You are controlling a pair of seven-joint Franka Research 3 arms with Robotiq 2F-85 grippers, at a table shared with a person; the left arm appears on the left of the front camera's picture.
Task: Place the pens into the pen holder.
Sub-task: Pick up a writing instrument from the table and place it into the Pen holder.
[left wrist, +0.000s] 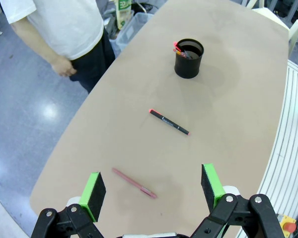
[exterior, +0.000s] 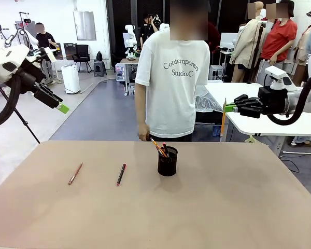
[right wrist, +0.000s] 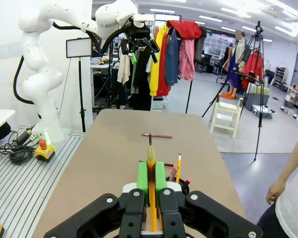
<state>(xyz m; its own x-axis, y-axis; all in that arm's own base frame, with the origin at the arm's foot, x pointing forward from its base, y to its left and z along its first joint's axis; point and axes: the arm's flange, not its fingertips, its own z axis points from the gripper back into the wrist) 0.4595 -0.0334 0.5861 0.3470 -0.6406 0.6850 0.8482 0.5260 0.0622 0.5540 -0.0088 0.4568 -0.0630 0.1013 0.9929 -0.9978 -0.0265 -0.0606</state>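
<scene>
Pen tally as I read it, left to right. Left gripper [left wrist: 153, 187]: raised off the left end of the table [exterior: 223, 207], jaws apart. Copper pen [exterior: 75, 174]: lying flat. Black pen [exterior: 121, 174], red end: lying flat, near the copper one, apart. Holder [exterior: 167, 164]: upright near the far edge, several pens [exterior: 159, 148] standing inside. Right gripper [exterior: 228, 107]: raised at the right, clamped on a yellow pencil [right wrist: 151, 157] that stands vertical.

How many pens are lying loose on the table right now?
2. The brown pen lies on the robot's left; the black pen lies between it and the holder. More stand in the holder, and the right gripper grips a pencil.
</scene>
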